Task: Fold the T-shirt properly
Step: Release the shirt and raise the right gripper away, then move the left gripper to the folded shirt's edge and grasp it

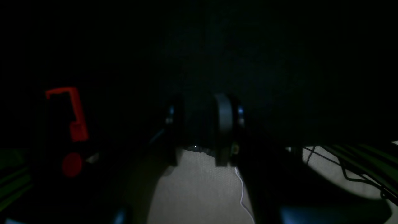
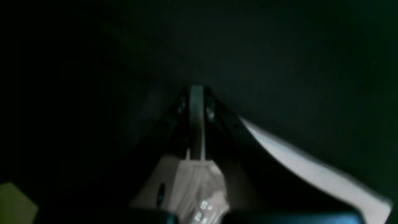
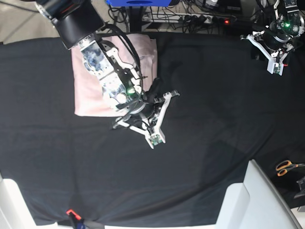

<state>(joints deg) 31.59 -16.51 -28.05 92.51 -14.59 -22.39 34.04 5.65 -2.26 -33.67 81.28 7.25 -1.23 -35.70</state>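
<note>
The T-shirt (image 3: 88, 90) lies folded as a pale pink rectangle at the back left of the black cloth table cover (image 3: 209, 124). My right arm reaches over it. The right gripper (image 3: 157, 94) hangs just past the T-shirt's right edge, above bare black cloth. In the right wrist view its fingers (image 2: 196, 102) are pressed together with nothing between them. My left gripper (image 3: 268, 42) is far off at the back right corner. In the left wrist view that left gripper (image 1: 200, 124) shows two dark fingers a small gap apart, holding nothing.
Orange-handled scissors (image 3: 287, 167) lie at the right edge. White boxes (image 3: 257, 200) stand at the front right. A red clamp (image 3: 71, 213) grips the front edge, and another red clamp (image 1: 73, 115) shows beside the left gripper. Cables and a power strip (image 3: 200, 19) run behind the table.
</note>
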